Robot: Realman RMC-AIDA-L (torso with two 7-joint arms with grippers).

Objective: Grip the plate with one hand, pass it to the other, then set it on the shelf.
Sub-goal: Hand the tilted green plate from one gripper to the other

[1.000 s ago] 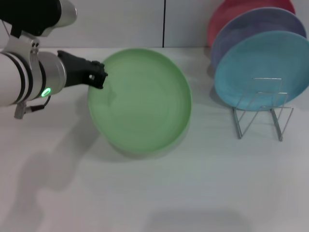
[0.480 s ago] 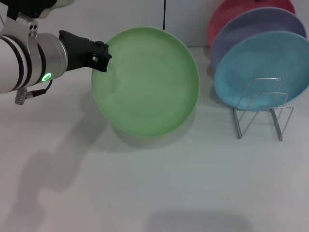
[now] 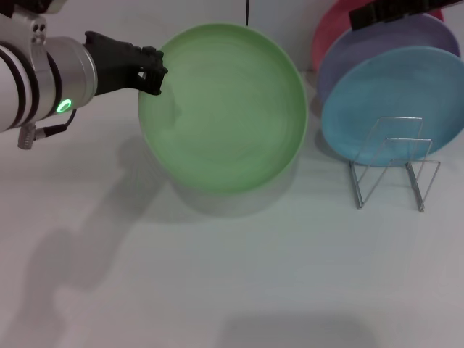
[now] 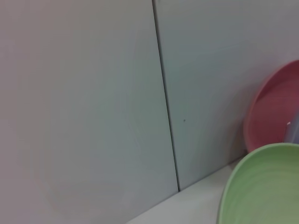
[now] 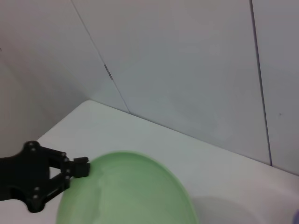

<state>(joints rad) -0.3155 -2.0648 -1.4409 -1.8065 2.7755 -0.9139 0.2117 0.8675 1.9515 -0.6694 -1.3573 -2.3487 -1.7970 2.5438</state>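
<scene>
The light-green plate (image 3: 225, 109) hangs tilted above the table, casting a shadow below it. My left gripper (image 3: 151, 72), black fingers on a silver wrist with a green light, is shut on the plate's left rim. The right wrist view shows that same left gripper (image 5: 78, 169) pinching the plate (image 5: 126, 193) by its edge. In the left wrist view only a bit of the plate (image 4: 261, 186) appears. My right gripper (image 3: 371, 14) pokes in as a thin black shape at the top right, above the stacked plates and well apart from the green one. The silver wire shelf (image 3: 391, 165) stands at the right.
A teal-blue plate (image 3: 395, 101), a lavender plate (image 3: 377, 43) and a pink plate (image 3: 330, 25) lean one behind another in the shelf's back slots. The wall is close behind. Bare white table (image 3: 232, 275) spreads across the front.
The left gripper has raised the green plate higher and slightly to the right. The right gripper has come into view at the top right.
</scene>
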